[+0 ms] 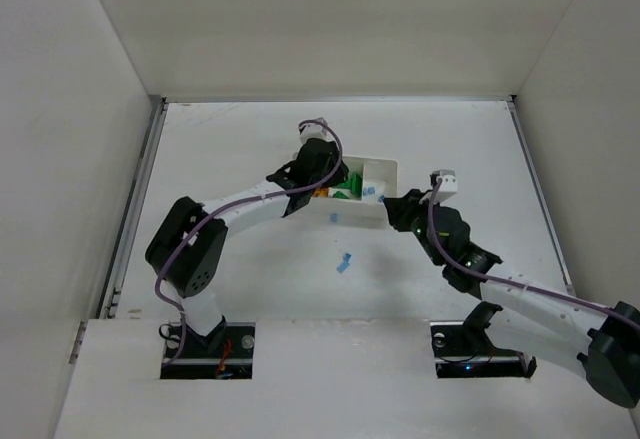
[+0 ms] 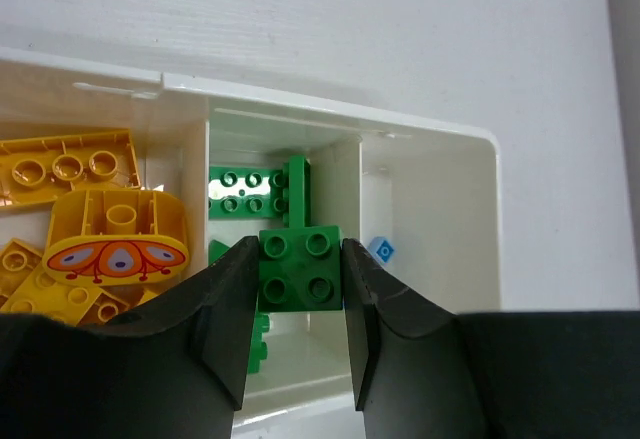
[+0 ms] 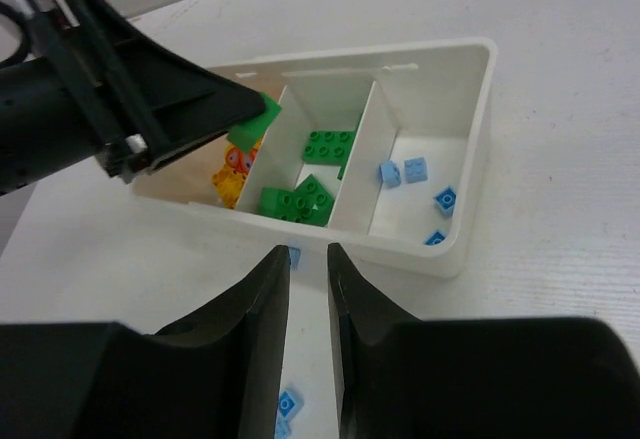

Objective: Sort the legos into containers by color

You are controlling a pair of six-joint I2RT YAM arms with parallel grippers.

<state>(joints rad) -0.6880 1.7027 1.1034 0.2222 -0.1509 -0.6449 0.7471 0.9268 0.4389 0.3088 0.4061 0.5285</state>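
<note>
My left gripper (image 2: 300, 249) is shut on a green four-stud brick (image 2: 300, 271) and holds it above the middle compartment of the white tray (image 2: 330, 116). That compartment holds other green bricks (image 2: 245, 191). The left compartment holds yellow-orange bricks (image 2: 70, 164), and the right one holds light blue bricks (image 3: 403, 170). My right gripper (image 3: 308, 254) is open a narrow way and empty, well above the table at the tray's near wall (image 3: 420, 254). A tiny light blue brick (image 3: 293, 256) on the table shows below its left fingertip.
More light blue bricks lie loose on the table nearer the arms (image 1: 345, 262), also seen low between the right fingers (image 3: 288, 404). White walls enclose the table on three sides. The left arm (image 3: 90, 109) reaches over the tray's left end.
</note>
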